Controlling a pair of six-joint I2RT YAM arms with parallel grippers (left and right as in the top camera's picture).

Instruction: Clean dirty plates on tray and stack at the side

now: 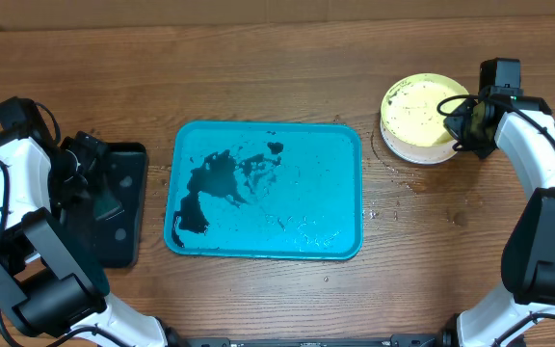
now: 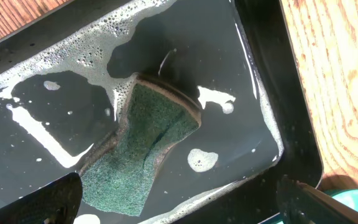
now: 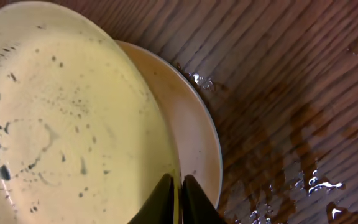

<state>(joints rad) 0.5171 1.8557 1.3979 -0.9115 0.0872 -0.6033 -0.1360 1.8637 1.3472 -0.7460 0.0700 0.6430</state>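
Observation:
The teal-blue tray (image 1: 345, 145) lies mid-table with no plates on it, only dark smears and water. At the back right, the yellow-green-rimmed plate (image 1: 422, 108) sits on a whitish plate (image 1: 422, 152). My right gripper (image 1: 456, 120) is shut on the yellow-green plate's rim (image 3: 178, 186); that plate (image 3: 61, 124) is tilted over the plate below (image 3: 194, 130). My left gripper (image 2: 179, 208) is open and empty over the black tray (image 1: 123, 207), just short of a green sponge (image 2: 138, 149). I cannot make out a third plate.
The black tray (image 2: 253, 74) holds soapy water and foam. Water drops lie on the wood by the plate stack (image 3: 319, 183) and right of the teal tray (image 1: 379, 207). The table's back edge runs along the top.

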